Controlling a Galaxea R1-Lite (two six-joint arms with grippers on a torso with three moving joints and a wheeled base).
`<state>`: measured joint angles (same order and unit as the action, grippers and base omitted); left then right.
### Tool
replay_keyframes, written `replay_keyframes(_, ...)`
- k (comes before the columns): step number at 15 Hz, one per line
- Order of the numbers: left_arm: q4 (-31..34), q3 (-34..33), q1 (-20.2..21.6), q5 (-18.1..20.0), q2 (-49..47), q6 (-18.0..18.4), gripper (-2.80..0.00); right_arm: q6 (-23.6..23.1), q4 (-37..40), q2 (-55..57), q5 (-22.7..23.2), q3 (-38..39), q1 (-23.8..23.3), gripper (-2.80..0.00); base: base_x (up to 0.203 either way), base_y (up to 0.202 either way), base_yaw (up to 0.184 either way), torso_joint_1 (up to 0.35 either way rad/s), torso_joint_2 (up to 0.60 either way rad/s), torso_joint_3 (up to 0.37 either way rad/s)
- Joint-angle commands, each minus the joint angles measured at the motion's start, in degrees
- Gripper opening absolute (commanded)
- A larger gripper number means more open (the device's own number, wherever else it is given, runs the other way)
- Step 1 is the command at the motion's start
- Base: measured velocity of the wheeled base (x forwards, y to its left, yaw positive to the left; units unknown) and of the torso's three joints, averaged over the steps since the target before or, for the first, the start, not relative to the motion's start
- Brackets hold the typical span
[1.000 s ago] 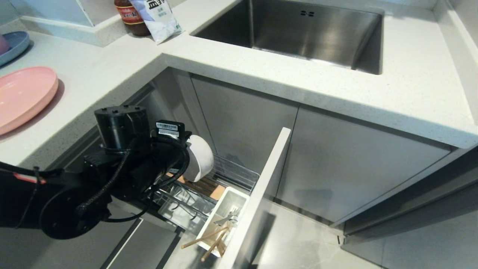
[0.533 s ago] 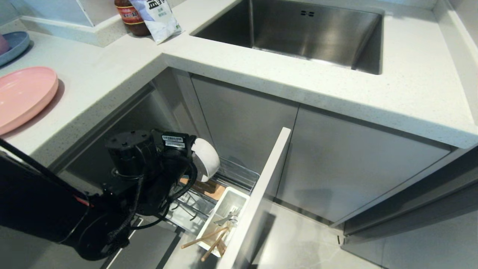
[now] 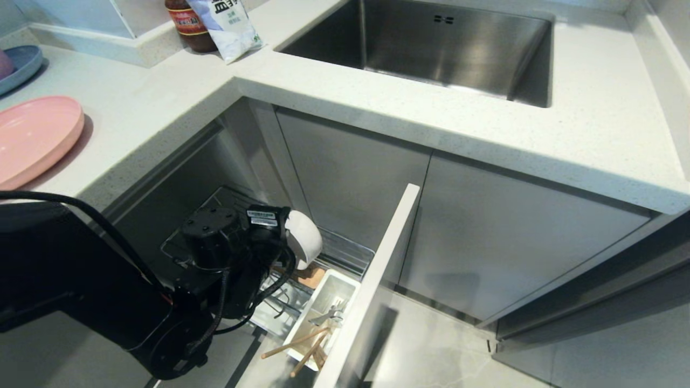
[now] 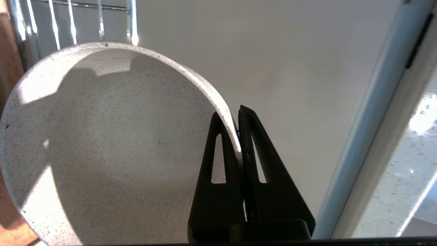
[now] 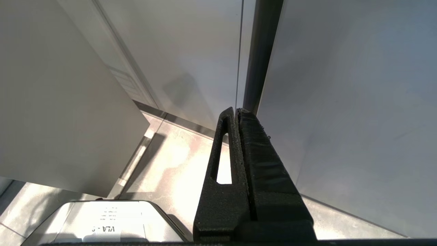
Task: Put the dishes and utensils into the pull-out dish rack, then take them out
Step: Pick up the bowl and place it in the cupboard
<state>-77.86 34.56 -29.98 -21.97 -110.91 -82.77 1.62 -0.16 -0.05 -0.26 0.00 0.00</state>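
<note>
My left gripper [image 4: 229, 114] is shut on the rim of the off-white speckled bowl [image 4: 102, 143], one finger inside and one outside. The head view shows the bowl [image 3: 305, 238] tipped on edge, just above the brown wooden strip [image 3: 312, 277] of the pull-out dish rack [image 3: 345, 252]. Whether it touches the strip is hidden. Wooden chopsticks [image 3: 294, 345] and silver cutlery [image 3: 333, 313] stand in the white cutlery box [image 3: 317, 307] behind the white front panel [image 3: 380, 275]. The pink plate [image 3: 32, 137] lies on the counter at left. My right gripper [image 5: 235, 111] is shut and empty, parked near a cabinet front.
The counter edge [image 3: 161, 156] overhangs the open cabinet right above my left arm [image 3: 135, 318]. A steel sink [image 3: 431, 48] lies at the back. A blue plate [image 3: 19, 64], a jar [image 3: 188, 24] and a white bag [image 3: 229, 27] stand on the far counter.
My left arm has sunk below the counter edge and carried the bowl down and slightly right, closer to the rack's wooden strip. The grip on the rim is unchanged.
</note>
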Motion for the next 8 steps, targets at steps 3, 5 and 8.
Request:
replay_keyframes(3,-5.02,-0.28,0.09,-0.09,-2.56,-0.46,-2.8,-0.01,-0.02,-0.13,0.0,0.05,0.0,-2.8,0.0,0.0,0.0,0.0,0.0,0.0)
replay_keyframes(5,-5.2,-0.28,0.09,-0.09,-2.95,-0.55,-2.8,0.05,-0.02,-0.13,0.0,0.02,0.0,-2.8,0.0,0.0,0.0,0.0,0.0,0.0)
replay_keyframes(8,-8.37,-0.54,0.09,-0.09,-3.15,-0.55,-2.8,0.0,-0.02,-0.13,0.0,0.08,0.0,-2.8,0.0,0.0,0.0,0.0,0.0,0.0)
